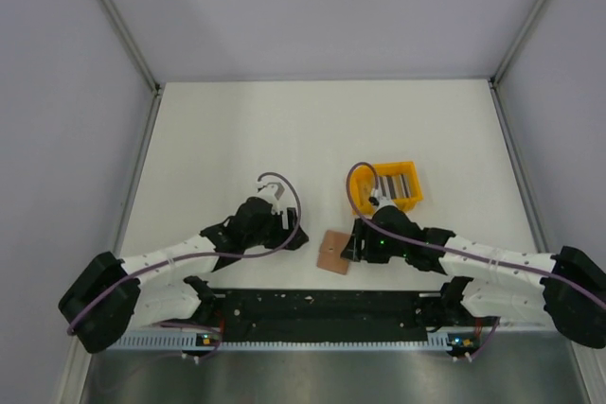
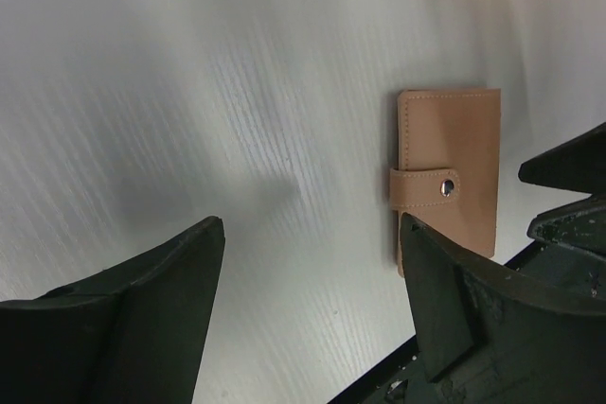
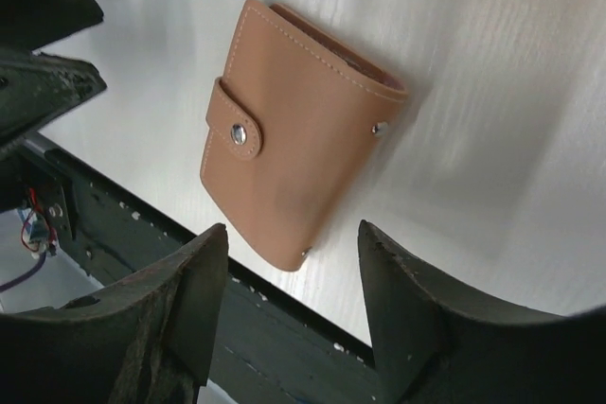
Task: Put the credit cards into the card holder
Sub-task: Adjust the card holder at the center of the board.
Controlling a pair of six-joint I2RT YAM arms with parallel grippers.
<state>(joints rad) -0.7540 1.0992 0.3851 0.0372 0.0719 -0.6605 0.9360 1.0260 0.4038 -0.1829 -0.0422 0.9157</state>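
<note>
Bright, even overhead light; the table (image 2: pixel 189 63) glares softly, the card holder (image 3: pixel 294 149) casts a faint shadow, near edges blur.

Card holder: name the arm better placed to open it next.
Right. The right pincer hangs open close over the snapped-shut card holder, which lies between its fingers' line; the left pincer is off to one side, above the table.

One card holder (image 1: pixel 332 252) and one yellow tray (image 1: pixel 396 166) are lying out. Credit cards (image 1: pixel 398 186) inside it are packing too tightly to count. Left arm (image 1: pixel 170 257), right arm (image 1: pixel 492 267) — two.
</note>
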